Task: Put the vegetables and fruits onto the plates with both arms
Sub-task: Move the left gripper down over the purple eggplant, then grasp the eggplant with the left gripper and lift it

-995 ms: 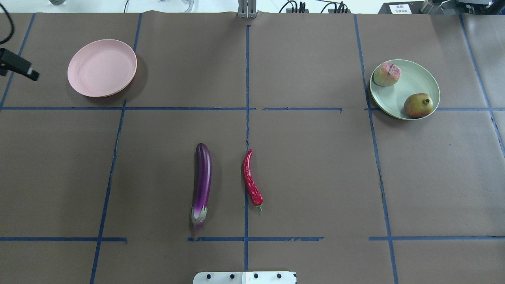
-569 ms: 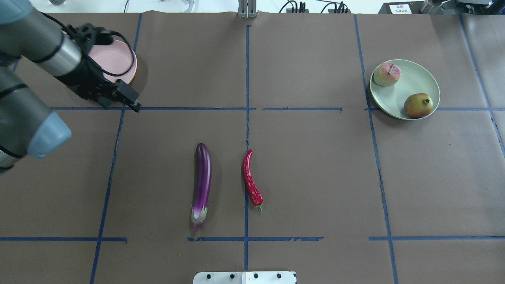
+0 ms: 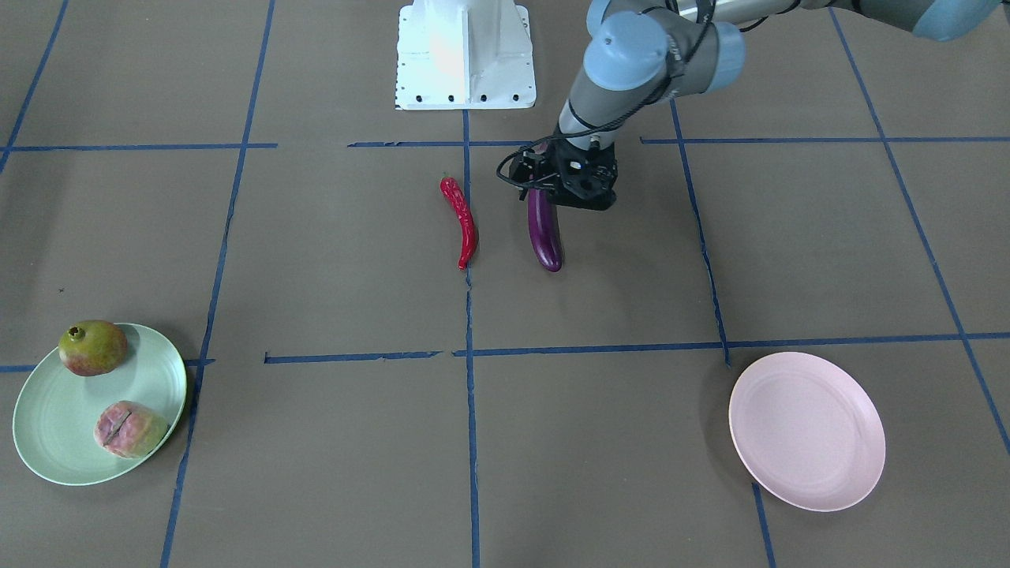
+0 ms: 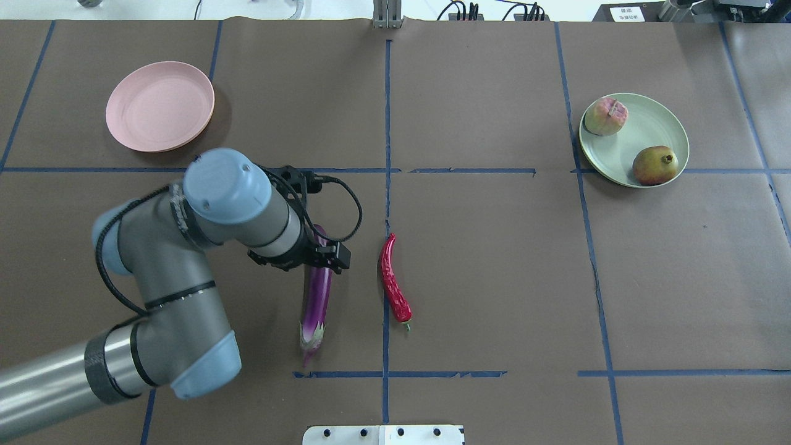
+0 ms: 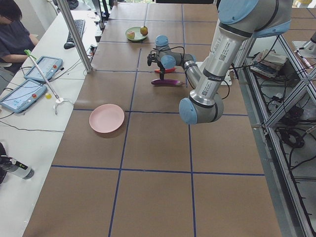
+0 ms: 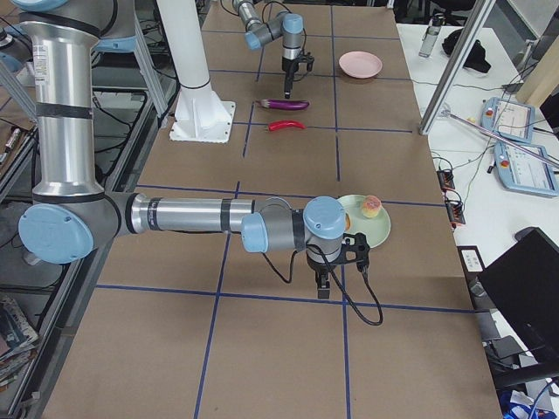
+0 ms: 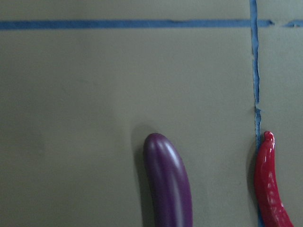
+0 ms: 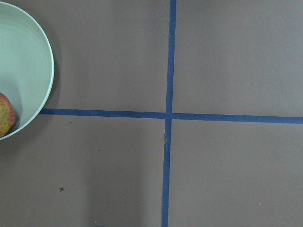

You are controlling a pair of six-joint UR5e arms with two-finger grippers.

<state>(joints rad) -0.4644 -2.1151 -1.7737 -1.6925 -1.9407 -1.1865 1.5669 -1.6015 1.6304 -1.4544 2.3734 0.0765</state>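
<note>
Left arm point(image 4: 176, 278) bends inward, left tool point(image 4: 322, 255) pointing down; right tool point(image 6: 321, 285) hangs low, both jaws' state unclear.

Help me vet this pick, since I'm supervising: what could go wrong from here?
1. The jaws of the left arm hang off-centre over the glossy eggplant, toward its rounded end; gripped there, it could tip or slip.
2. The chili lies close beside it; the jaws might nudge it.

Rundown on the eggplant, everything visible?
Long, slim, glossy purple eggplant with a pale stem cap; it looks smooth and plastic. It lies flat on the table, cap toward the robot and rounded tip away, roughly parallel to the chili and apart from it. The left end effector is above its rounded end; no contact is visible.
</note>
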